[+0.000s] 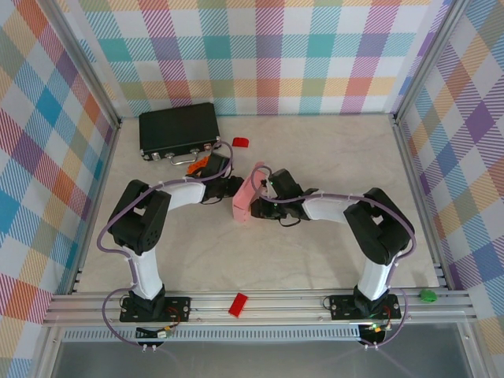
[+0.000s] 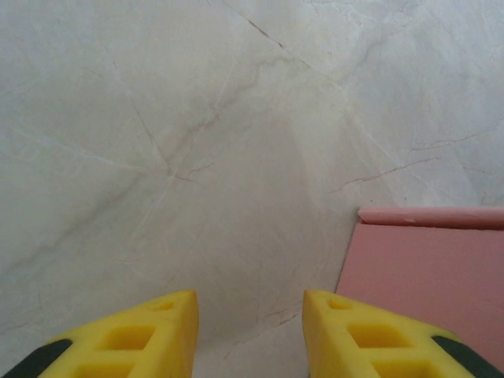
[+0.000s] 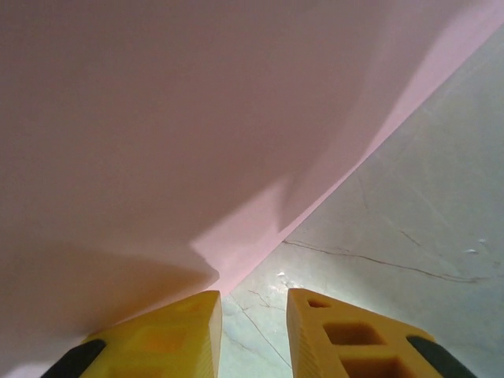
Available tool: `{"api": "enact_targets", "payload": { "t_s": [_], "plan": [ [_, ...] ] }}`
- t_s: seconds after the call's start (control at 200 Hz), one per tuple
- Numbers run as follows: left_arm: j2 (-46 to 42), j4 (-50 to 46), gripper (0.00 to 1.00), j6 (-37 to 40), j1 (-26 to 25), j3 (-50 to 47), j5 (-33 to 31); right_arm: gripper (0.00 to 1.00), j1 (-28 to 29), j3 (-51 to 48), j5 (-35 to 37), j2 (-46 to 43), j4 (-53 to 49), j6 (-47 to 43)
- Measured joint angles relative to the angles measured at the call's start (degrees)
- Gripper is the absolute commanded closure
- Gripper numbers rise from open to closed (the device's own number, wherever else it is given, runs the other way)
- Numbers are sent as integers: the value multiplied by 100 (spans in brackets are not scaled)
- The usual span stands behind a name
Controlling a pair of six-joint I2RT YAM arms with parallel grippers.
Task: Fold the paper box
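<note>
**Pink card seen close over the right gripper's yellow fingers**

The paper box [image 3: 197,118] is seen as a broad, smooth sheet of pale pink card spread across the far and left parts of the view. Its edge is slanted from the far right down to a low corner just beyond the tip of the left-hand finger. The right gripper [image 3: 253,298] is shown with its fingers [image 3: 339,335] parted by a narrow gap, through which bare table is seen. The pale marbled table [image 3: 409,236], crossed by thin dark veins, is exposed to the right. The card is shaded near the left-hand finger.
</note>
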Motion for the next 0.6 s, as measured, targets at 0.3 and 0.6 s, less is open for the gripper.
{"api": "enact_targets", "payload": {
  "t_s": [0.3, 0.6],
  "plan": [
    [-221, -551, 53, 107, 20, 46, -562, 70, 59, -302, 389, -219, 94, 122],
    [-1303, -1123, 42, 442, 20, 374, -1519, 68, -122, -479, 885, -1137, -190, -33]
  ]
}}
